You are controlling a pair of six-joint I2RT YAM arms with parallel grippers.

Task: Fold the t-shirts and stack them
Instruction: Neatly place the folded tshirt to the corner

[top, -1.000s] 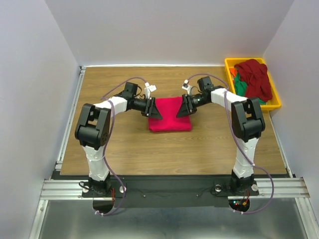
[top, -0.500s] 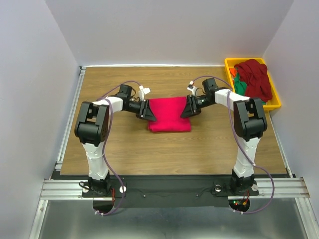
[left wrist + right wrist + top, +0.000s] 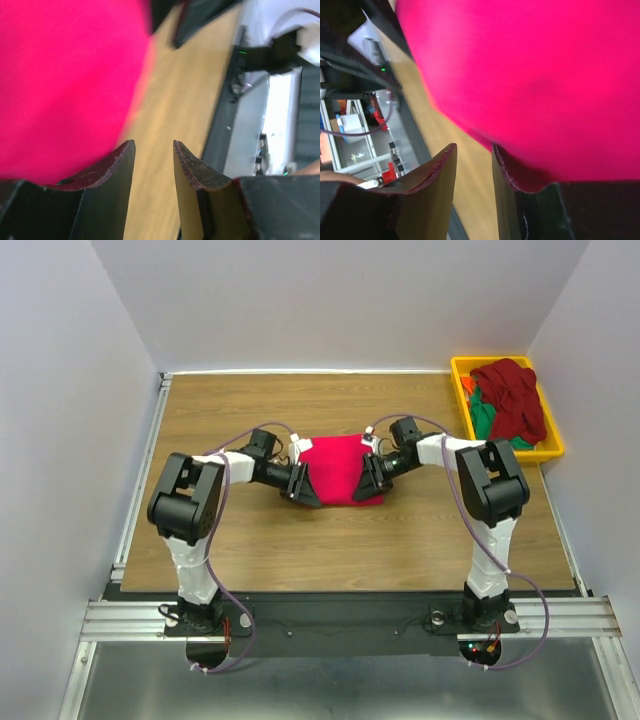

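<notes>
Two grippers flank a folded pink shirt (image 3: 340, 465) on a wood-grain table (image 3: 250, 540).
The left gripper (image 3: 305, 486) reaches in low on a bent arm. Its dark, ridged fingers (image 3: 112, 170) stand slightly apart on nothing, with the soft cloth just to their right. The shirt is a smooth, near-square pad with no clear long axis. The right gripper (image 3: 366, 480) mirrors the left, its fingers narrowly parted over bare wood beside the cloth.
</notes>
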